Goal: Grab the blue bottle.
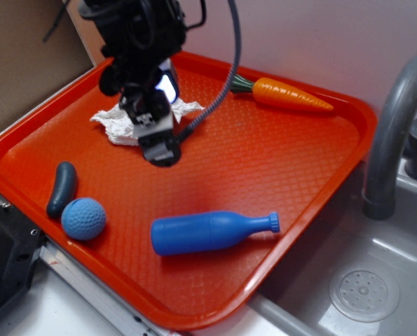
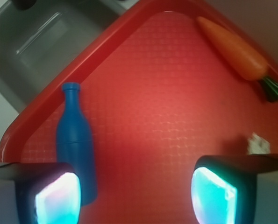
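The claw [image 2: 134, 193] hangs released and empty over the tray [image 1: 320, 199]. The blue bottle [image 1: 209, 232] lies on its side, ahead of the claw near the tray's rim. I would center both fingers across its thick body, then lower squarely.

bottle [image 1: 208, 232] 1 | carrot [image 1: 292, 94] 1 | ball [image 1: 83, 218] 1 | tray [image 1: 264, 161] 1
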